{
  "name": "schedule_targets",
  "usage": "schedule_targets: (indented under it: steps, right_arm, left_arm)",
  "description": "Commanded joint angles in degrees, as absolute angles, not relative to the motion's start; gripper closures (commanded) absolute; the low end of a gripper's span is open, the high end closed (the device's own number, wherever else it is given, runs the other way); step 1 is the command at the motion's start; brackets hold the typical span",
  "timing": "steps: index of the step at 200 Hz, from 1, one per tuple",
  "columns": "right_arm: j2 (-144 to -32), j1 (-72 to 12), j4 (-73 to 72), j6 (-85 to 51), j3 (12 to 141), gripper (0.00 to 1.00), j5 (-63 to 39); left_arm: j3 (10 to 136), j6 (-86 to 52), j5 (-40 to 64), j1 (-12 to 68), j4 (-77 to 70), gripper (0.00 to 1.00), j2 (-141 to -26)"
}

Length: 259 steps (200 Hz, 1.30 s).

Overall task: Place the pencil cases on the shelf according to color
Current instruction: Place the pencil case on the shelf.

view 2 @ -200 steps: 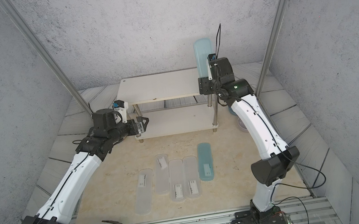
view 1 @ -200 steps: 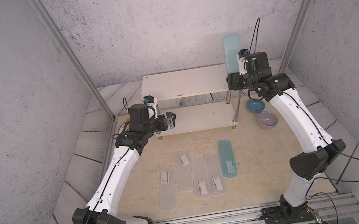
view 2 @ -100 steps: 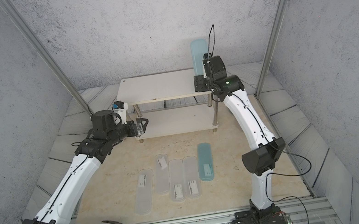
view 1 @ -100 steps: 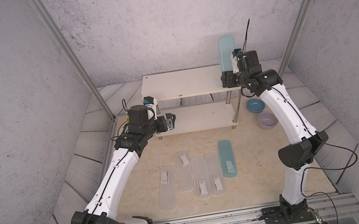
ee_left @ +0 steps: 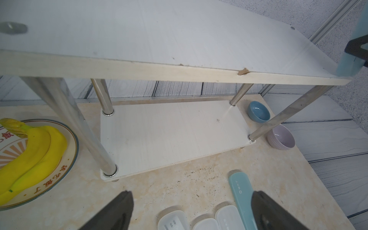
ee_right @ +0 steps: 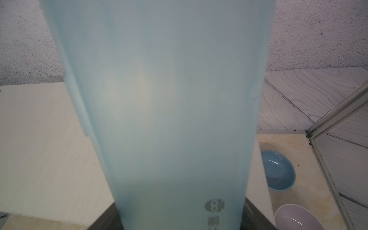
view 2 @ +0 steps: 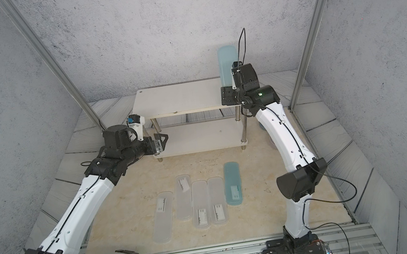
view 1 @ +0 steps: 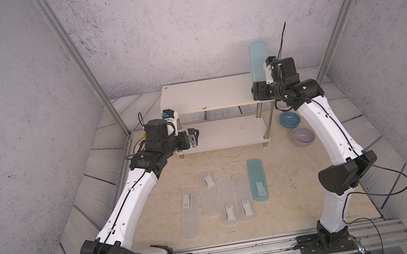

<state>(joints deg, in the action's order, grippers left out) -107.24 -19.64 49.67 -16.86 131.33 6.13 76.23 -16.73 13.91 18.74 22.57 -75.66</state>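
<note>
While the left gripper hangs with its jaws spread wide and nothing between them, just off the front left corner of the lower board of the shelf, the right gripper pinches a teal pencil case by its lower end. That case stands upright over the right end of the shelf's top board; whether its bottom edge touches the board I cannot tell. In the right wrist view the case fills nearly everything, with a small printed mark near the grip and a dark finger at each side of its lower edge.

Both boards of the shelf are bare in both top views.

On the desk, in front of the shelf and toward the middle, five more cases lie flat in a loose row, long sides running front to back. A second teal case is at the right end of the row, set a little farther back than its neighbours. Four frosted cases lie to its left, each with a white label; the two nearest the teal one lie side by side, and the leftmost sits closest to the desk's front edge.

A blue bowl and a lilac bowl rest by the right end of the shelf. Seen from the left wrist, a plate with bananas lies off the shelf's left end.
</note>
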Motion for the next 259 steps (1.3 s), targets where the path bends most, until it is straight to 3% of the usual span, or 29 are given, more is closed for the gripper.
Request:
schedule_targets:
  steps: [1,83,259]
  right_arm:
    - [-105.5,-19.4,51.7,-17.8,130.1,0.26,4.8]
    - [-105.8,-19.4,51.9,-17.6,129.0,0.13,6.5]
    - [-101.3,-19.4,48.4,-14.8,134.0,0.08,6.6]
  left_arm:
    - [75.7,-16.9,14.5,18.5,21.5,0.01,-74.4]
    - [75.8,-17.2,14.6,18.5,21.5,0.01,-73.9]
    - [73.8,-16.1,9.9,17.9,22.4,0.01,-71.6]
